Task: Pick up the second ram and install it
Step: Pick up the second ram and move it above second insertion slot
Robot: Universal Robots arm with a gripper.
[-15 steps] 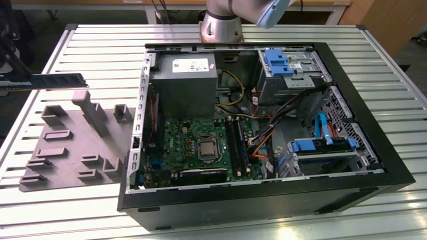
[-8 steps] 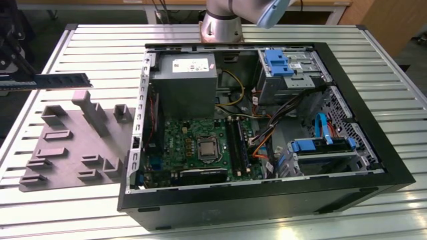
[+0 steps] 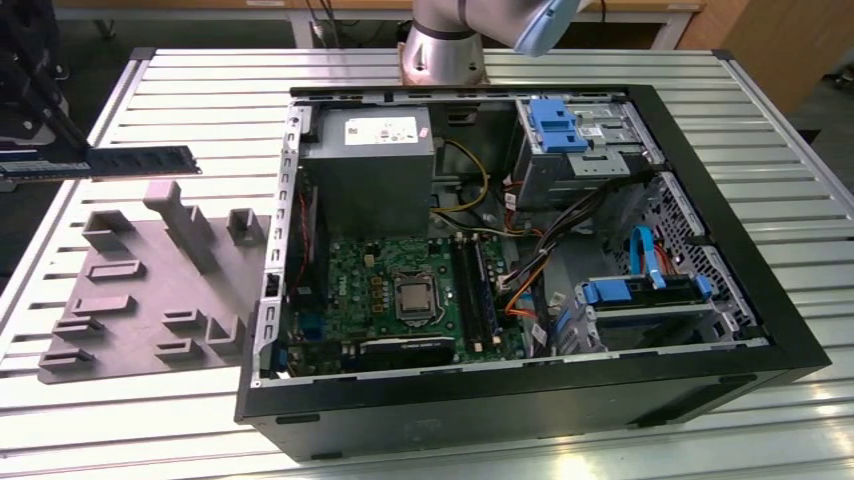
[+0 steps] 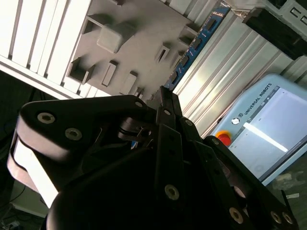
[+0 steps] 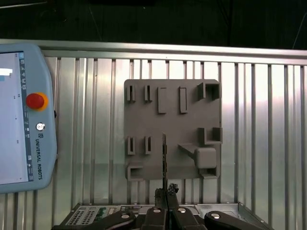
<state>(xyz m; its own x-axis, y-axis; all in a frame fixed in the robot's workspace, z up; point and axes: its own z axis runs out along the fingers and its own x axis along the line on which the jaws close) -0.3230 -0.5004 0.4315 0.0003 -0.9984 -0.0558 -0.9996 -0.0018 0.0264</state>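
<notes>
The second ram [image 3: 147, 158] is a thin dark stick held level in the air, above the table at the exterior view's left, just beyond the far edge of the grey plastic tray [image 3: 147, 300]. My gripper [image 3: 24, 165] is shut on it near its middle. In the first wrist view my gripper [image 5: 165, 191] clamps the ram [image 5: 164, 153], seen edge-on over the tray [image 5: 172, 124]. In the second wrist view the ram [image 4: 194, 45] sticks out past my gripper [image 4: 163, 96].
An open computer case [image 3: 747, 300] lies on the slatted table, with the motherboard [image 3: 387, 280] and its memory slots [image 3: 474, 290] facing up. Cables and blue drive brackets [image 3: 647, 290] crowd its right side. A teach pendant [image 5: 24, 115] lies beside the tray.
</notes>
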